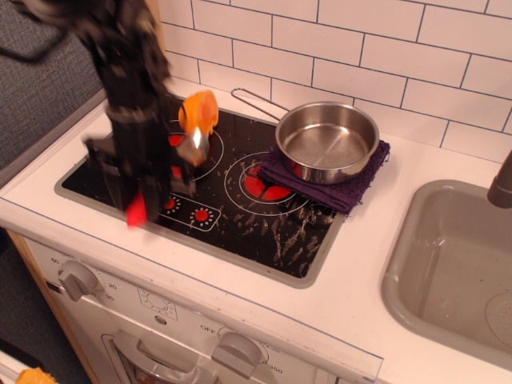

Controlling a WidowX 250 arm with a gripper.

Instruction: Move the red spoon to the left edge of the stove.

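The red spoon is in motion blur over the left part of the stove (264, 232). Its red handle end (136, 211) points to the front left and its silver bowl (194, 147) to the back right, over the left burner. My gripper (141, 195), also blurred, comes down from above and is shut around the spoon's handle, with the spoon tilted and apparently lifted off the glass. The arm hides the middle of the handle and part of the left burner.
An orange half-fruit toy (200, 110) lies at the stove's back, just behind the spoon's bowl. A steel pan (326, 142) sits on a purple cloth (364, 186) over the right burner. A grey sink (448, 264) is at the right. Oven knobs (76, 279) line the front.
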